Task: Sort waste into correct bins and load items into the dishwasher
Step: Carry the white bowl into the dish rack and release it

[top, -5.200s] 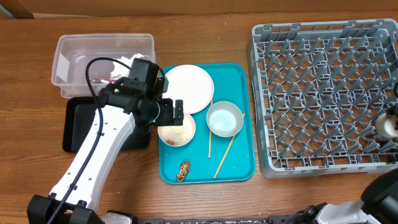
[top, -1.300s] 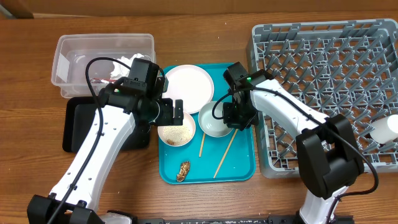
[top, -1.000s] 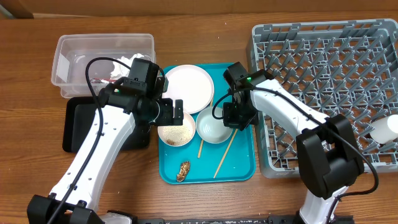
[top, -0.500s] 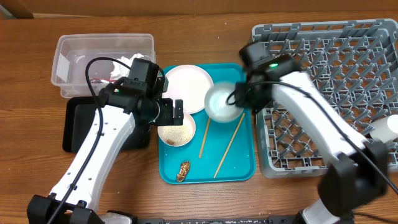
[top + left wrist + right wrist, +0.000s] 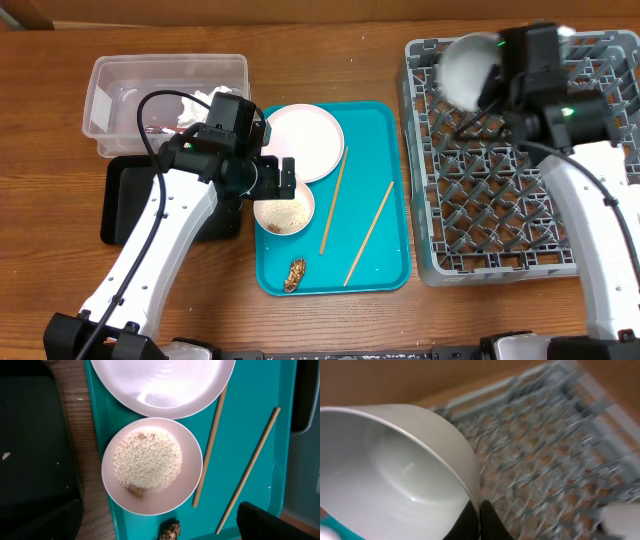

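Grips the pale blue bowl [image 5: 468, 70] by its rim with the right end effector [image 5: 476, 519], pinched tight on the wall and lifted well clear of the surface. Hangs it over the far-left corner of the grey dish rack [image 5: 425, 200]. Looks tilted rather than level, though too blurred to say how far.

For the coming move, across to the right over the rack first, then down to the pegs, with nothing in between. Probably calls for a descent with the bowl turned on edge, to slot the rim between two peg rows rather than rest flat across the tips. Cannot tell from the smeared wrist view where exactly under the bowl a gap opens.

Holds the left end effector [image 5: 270, 180] spread wide and empty above the cream bowl [image 5: 151, 465] of rice, just beside the white plate [image 5: 160, 380] on the teal tray [image 5: 395, 150]. Well apart from the rack on that side, so by far the nearer reach with the right arm.

Leaves two wooden chopsticks [image 5: 250, 467] flat on the tray, long axes running near to far with a slight lean to the right.
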Controlling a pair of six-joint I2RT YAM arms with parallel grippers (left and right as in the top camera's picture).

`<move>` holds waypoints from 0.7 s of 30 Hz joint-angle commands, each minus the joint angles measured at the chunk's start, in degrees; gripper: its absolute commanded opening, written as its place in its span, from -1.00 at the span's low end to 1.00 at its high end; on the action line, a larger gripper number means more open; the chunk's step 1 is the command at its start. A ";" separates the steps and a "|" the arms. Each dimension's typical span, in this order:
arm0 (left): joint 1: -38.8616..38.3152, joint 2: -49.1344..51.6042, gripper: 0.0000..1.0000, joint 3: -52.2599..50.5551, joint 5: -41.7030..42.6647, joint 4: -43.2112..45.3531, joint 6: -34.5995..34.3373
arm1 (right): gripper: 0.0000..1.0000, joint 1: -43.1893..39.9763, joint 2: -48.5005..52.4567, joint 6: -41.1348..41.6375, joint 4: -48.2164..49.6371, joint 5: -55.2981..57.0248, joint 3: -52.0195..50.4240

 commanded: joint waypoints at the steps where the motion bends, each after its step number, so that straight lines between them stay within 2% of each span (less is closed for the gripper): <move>1: -0.02 -0.92 1.00 0.63 -0.57 0.07 0.46 | -0.92 -4.00 0.28 -6.49 5.05 8.52 1.09; 8: -0.02 -0.90 1.00 0.63 -0.59 0.52 0.46 | -0.92 -13.49 4.28 -17.64 16.74 11.32 1.09; 12: -0.02 -0.90 1.00 0.63 -0.57 0.98 0.46 | -0.92 -17.46 9.09 -17.33 19.71 29.42 1.09; 15: -0.02 -0.90 1.00 0.63 -0.57 0.96 0.46 | -0.92 -19.37 12.22 -16.65 22.36 37.92 1.09; 21: -0.02 -0.90 1.00 0.63 -0.55 0.94 0.46 | -0.92 -21.90 18.69 -16.65 23.47 41.33 1.09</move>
